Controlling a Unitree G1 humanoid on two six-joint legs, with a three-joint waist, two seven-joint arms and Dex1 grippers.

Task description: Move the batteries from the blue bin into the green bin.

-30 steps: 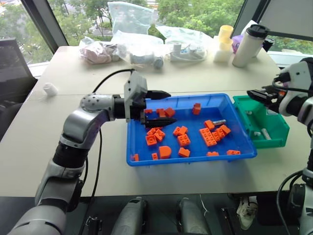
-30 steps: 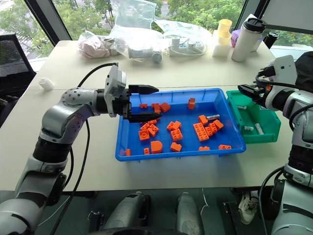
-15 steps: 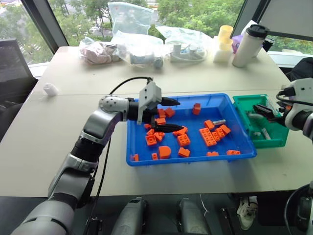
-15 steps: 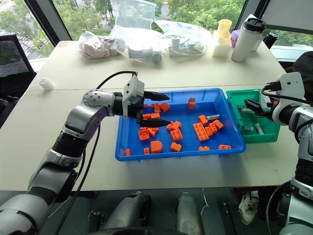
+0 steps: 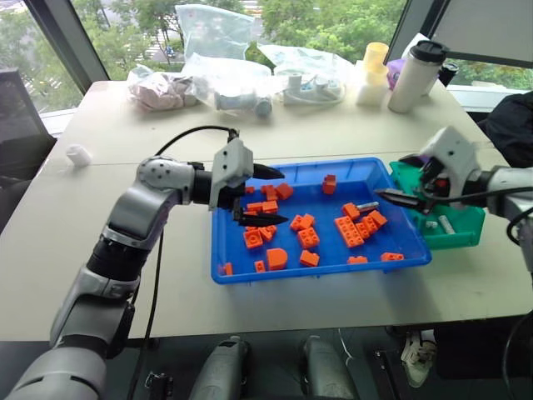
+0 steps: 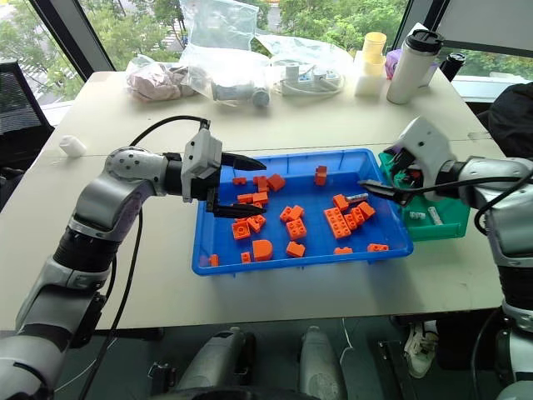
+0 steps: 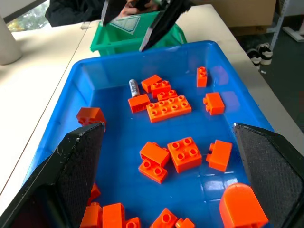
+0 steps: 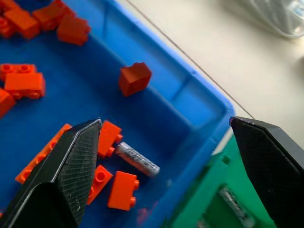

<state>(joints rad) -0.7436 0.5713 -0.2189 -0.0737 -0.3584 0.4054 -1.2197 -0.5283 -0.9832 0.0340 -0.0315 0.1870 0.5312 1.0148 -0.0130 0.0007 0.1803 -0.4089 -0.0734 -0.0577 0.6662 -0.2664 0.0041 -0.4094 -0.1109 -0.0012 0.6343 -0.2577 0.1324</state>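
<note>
Hovering over the blue bin (image 5: 321, 268), both grippers hang with fingers spread wide and nothing between them. 1 battery (image 8: 137, 159) lies among orange bricks (image 5: 351, 231) near the blue bin's corner closest to the green bin (image 5: 458, 238), at the desk's right side. The right gripper (image 5: 391, 198) hangs just above that battery, over the seam where the 2 bins touch. The left gripper (image 5: 268, 196) is over the blue bin's opposite end, above more bricks. At least 2 batteries (image 5: 445, 224) rest inside the green bin.
</note>
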